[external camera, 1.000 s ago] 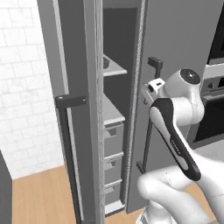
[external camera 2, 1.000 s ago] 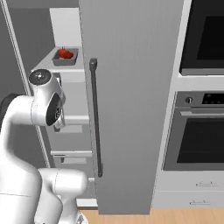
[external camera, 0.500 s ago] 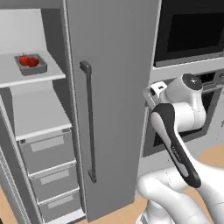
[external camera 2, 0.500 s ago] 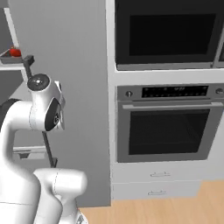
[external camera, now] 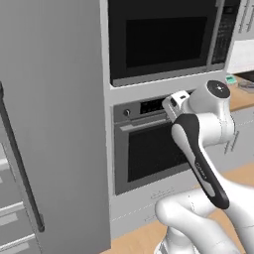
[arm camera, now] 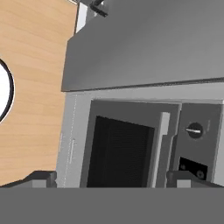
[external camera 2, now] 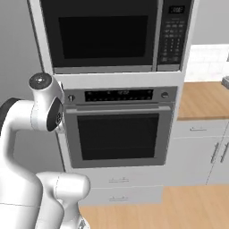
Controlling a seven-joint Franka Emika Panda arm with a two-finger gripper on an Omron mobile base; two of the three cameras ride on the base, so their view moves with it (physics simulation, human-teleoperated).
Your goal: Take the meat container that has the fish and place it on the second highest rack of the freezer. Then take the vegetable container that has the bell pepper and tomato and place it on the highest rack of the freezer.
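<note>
The grey door of the freezer (external camera: 54,124) fills the left of the left base view, its dark bar handle (external camera: 20,163) running down the edge. A strip of its white drawers (external camera: 10,213) shows at the lower left. In the hand view the same door (arm camera: 153,43) lies across the top. My gripper (arm camera: 113,178) is open with nothing between its fingertips (arm camera: 41,177), and it looks along the oven front. The meat container, the vegetable container and the racks are out of view.
A black-glass oven (external camera 2: 118,134) sits under a built-in microwave (external camera 2: 103,36), straight ahead. To the right runs a wooden counter (external camera 2: 201,100) over grey cabinets (external camera 2: 201,152). Wooden floor (external camera 2: 179,205) lies below.
The whole picture has swept right as the base moved: the open freezer compartment and the tray with red pieces have slid out of frame. The oven stack and the counter have come in.
</note>
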